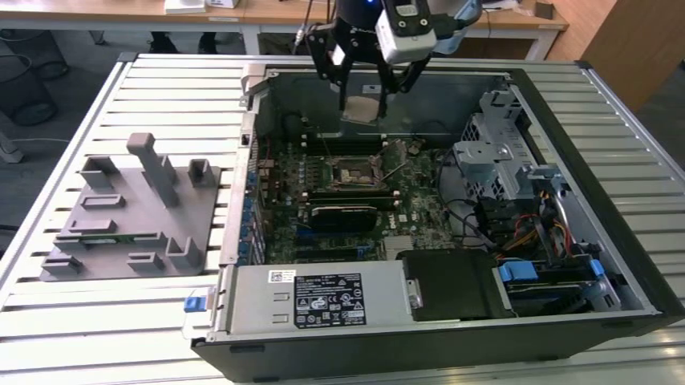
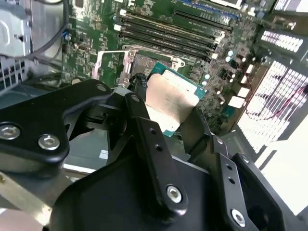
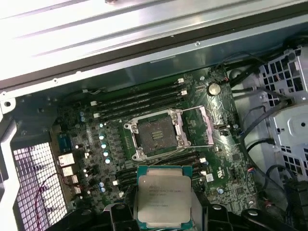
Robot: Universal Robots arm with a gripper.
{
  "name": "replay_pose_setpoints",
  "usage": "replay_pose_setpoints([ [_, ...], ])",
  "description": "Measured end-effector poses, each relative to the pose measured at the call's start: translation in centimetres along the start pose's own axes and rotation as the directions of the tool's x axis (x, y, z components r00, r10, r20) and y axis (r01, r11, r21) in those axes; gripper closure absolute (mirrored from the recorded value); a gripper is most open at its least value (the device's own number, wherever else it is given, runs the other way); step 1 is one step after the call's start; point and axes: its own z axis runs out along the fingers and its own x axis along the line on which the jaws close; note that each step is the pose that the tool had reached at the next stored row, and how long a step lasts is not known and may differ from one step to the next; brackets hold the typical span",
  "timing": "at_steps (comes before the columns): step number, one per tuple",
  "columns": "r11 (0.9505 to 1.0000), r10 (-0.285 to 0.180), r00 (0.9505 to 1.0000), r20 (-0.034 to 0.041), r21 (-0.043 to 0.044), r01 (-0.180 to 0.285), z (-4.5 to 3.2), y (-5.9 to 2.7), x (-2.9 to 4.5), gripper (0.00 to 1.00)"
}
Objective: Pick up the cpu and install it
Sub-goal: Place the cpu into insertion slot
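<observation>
Hand [image 1: 364,95] pinches the cpu [image 1: 362,108] by two opposite edges, black fingers [image 2: 139,103] pressed against its sides; the cpu hangs in the air over the open case [image 1: 428,341], near the case's far wall in the exterior view; in both wrist views its silver top [image 3: 163,198] shows with a thin green rim around it; on the motherboard [image 1: 321,216] below it the socket [image 3: 156,137] lies open, its metal frame [image 3: 198,126] swung to one side; in the first wrist view the cpu sits apart from the socket, not over it; long dark memory slots [image 3: 139,98] run beside the socket; the case rests on a slatted table [image 1: 160,88]; a grey tray [image 1: 118,228] with upright posts stands on the table at the exterior view's left.
</observation>
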Motion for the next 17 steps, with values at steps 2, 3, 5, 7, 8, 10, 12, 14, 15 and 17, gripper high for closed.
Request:
replay_pose_setpoints([
  [2,0.9995,0.033,0.9995,0.0004,0.0,-0.033,0.04,0.0,0.0,0.47],
  [3,0.9989,0.048,0.9989,0.0006,0.0,-0.048,0.06,0.01,0.01,0.47],
  [5,0.9972,0.074,0.9972,0.001,0.0001,-0.074,0.09,0.04,0.02,0.47],
  [7,0.9951,0.099,0.9951,0.0012,0.0005,-0.099,0.12,0.08,0.03,0.47],
  [8,0.994,0.109,0.994,0.0014,0.0006,-0.109,0.13,0.11,0.04,0.47],
  [10,0.9911,0.133,0.9911,0.0017,0.0004,-0.133,0.16,0.15,0.04,0.47],
  [12,0.9873,0.159,0.9873,0.0021,0.0006,-0.159,0.18,0.17,0.05,0.47],
  [14,0.9825,0.186,0.9825,0.0024,0.0008,-0.186,0.22,0.2,0.06,0.47],
  [15,0.9799,0.199,0.9799,0.0026,0.0008,-0.199,0.24,0.21,0.06,0.47],
  [17,0.9745,0.224,0.9745,0.0029,0.0009,-0.224,0.28,0.24,0.07,0.47],
])
